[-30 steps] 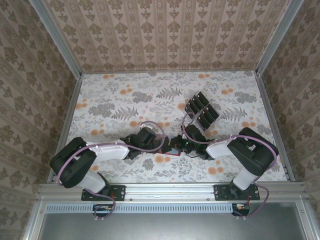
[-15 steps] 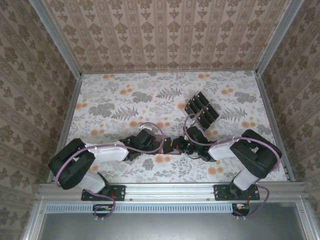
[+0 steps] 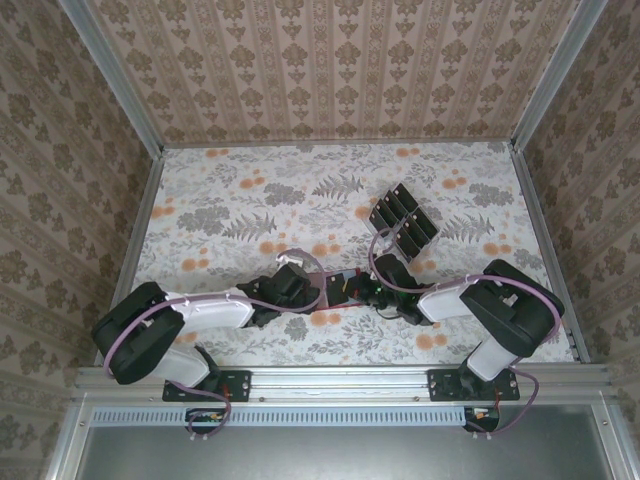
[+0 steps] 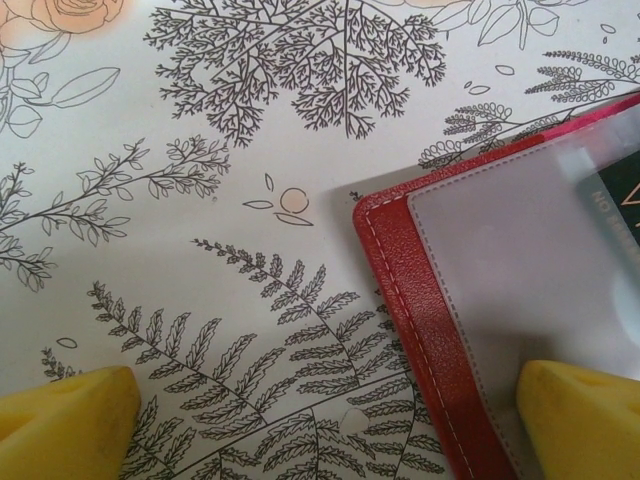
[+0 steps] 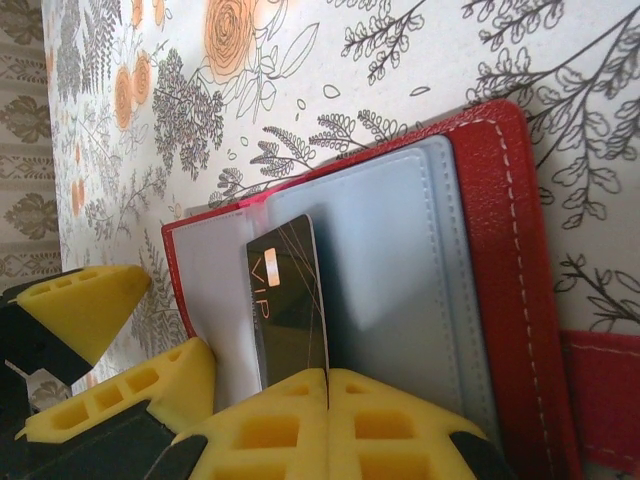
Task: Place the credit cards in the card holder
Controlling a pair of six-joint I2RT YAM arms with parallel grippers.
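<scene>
My right pincer was clamped on one credit card, its far end among the sleeves of the open card holder just ahead of the tips. My left pincer stood wide, one finger over the holder's corner. The spare cards lay farther out beyond the right pincer.

floral table; open red card holder near the middle; black credit cards farther back

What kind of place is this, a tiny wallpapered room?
Probably a small robot test booth, not a real room: wallpapered panels in a metal frame enclose a floral-covered table, and a left arm and right arm are bolted to a rail at its near edge.
</scene>
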